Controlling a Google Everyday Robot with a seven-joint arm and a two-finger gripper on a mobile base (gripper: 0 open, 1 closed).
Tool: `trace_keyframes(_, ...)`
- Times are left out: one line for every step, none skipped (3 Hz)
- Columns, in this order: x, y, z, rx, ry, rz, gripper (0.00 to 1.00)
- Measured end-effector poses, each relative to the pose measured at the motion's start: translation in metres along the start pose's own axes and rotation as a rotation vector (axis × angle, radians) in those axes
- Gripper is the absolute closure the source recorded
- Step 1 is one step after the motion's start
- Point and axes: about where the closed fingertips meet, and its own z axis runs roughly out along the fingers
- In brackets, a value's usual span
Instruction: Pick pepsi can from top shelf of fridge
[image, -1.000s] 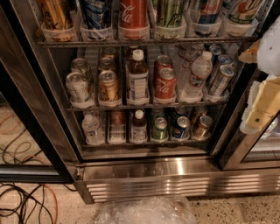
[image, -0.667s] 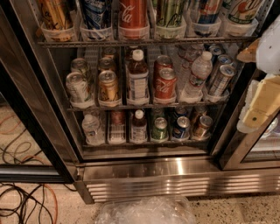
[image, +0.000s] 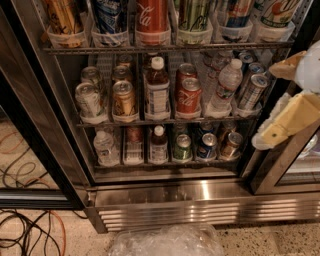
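Observation:
The fridge (image: 200, 192) stands open in front of me with its black frame and ribbed steel base. The top shelf (image: 165, 48) runs along the top edge and carries cans in translucent cup holders. A dark blue can with white lettering, the pepsi can (image: 110, 15) by its look, stands second from the left, its top cut off. A second blue can with red and white (image: 237, 11) stands further right. My gripper (image: 287, 117), cream and white, hangs at the right edge beside the middle shelf, below the top shelf and apart from all cans.
On the top shelf are also a gold can (image: 62, 17), a red Coca-Cola can (image: 151, 15), a green can (image: 194, 15) and a green-and-white can (image: 275, 12). Lower racks hold cans and bottles. Cables (image: 30, 230) lie at the left and a plastic bag (image: 165, 242) lies on the floor.
My gripper has shifted a little to the left, toward the fridge opening. The cans and the shelves have not moved.

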Motion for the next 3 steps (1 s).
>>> trace_keyframes(-0.011, 0.008, 0.011, 0.035, -0.180, 0.111, 0.00)
trace_keyframes(-0.038, 0.013, 0.019, 0.081, -0.349, 0.144, 0.00)
trace_keyframes(-0.053, 0.010, 0.013, 0.095, -0.411, 0.163, 0.00)
